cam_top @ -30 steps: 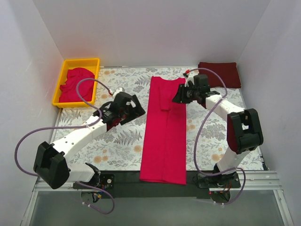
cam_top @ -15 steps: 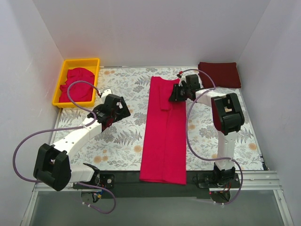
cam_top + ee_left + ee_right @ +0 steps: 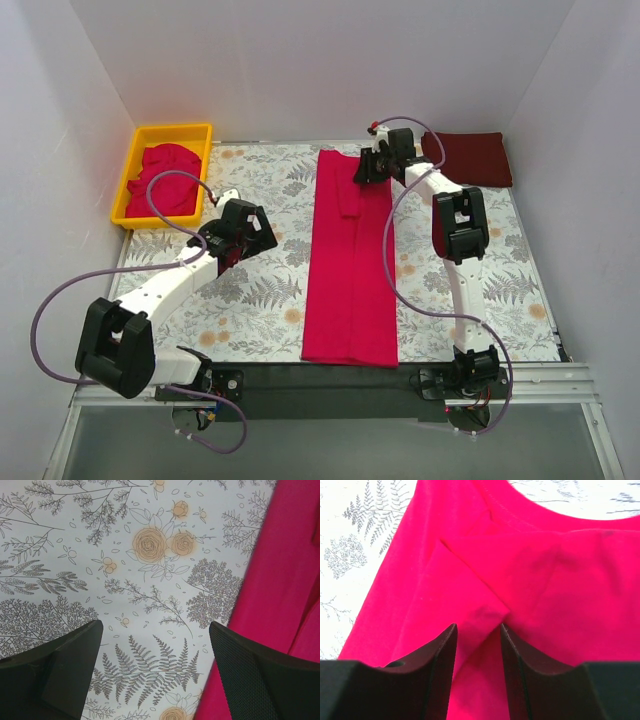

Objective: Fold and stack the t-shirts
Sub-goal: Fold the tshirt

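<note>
My left arm (image 3: 165, 283) and right arm (image 3: 462, 300) are white tubes with chunky black joints, looping lilac cables (image 3: 35, 322) and matte black textured fingers (image 3: 250, 680).

A crimson-pink t-shirt (image 3: 350, 270) is lying flat down the middle of the table (image 3: 250, 300), folded into a long narrow strip, neckline at the far end. A dark maroon t-shirt (image 3: 470, 157) is sitting folded at the far right corner. More pink t-shirts (image 3: 160, 180) are lying crumpled in the yellow tray (image 3: 172, 130).

Legible text, labels, brands, numbers, signs: none found on the spread crimson-pink t-shirt (image 3: 350, 270), the folded maroon t-shirt (image 3: 470, 157), the yellow tray (image 3: 170, 130), the floral-patterned desk (image 3: 260, 300) or either arm's casing.
</note>
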You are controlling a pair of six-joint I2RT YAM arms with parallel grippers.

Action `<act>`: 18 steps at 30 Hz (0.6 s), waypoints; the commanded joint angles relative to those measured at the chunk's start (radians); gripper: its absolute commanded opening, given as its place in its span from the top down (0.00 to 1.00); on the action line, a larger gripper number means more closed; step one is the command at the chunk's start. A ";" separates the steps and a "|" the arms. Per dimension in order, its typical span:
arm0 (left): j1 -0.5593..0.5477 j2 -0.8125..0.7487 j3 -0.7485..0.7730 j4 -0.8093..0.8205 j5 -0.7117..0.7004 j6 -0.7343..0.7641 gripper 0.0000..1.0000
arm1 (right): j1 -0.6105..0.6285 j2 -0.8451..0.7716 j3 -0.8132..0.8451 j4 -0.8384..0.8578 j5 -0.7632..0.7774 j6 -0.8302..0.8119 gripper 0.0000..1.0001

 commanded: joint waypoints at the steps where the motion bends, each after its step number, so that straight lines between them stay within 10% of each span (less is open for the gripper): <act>1: 0.007 0.006 0.005 0.005 0.051 0.033 0.13 | -0.016 -0.044 0.064 -0.079 0.018 -0.049 0.53; 8: -0.019 -0.003 0.024 -0.096 0.143 0.008 0.15 | -0.007 -0.473 -0.386 -0.110 0.147 0.018 0.49; 18: -0.384 -0.081 -0.013 -0.346 0.203 -0.275 0.14 | 0.172 -1.150 -1.097 -0.402 0.365 0.214 0.48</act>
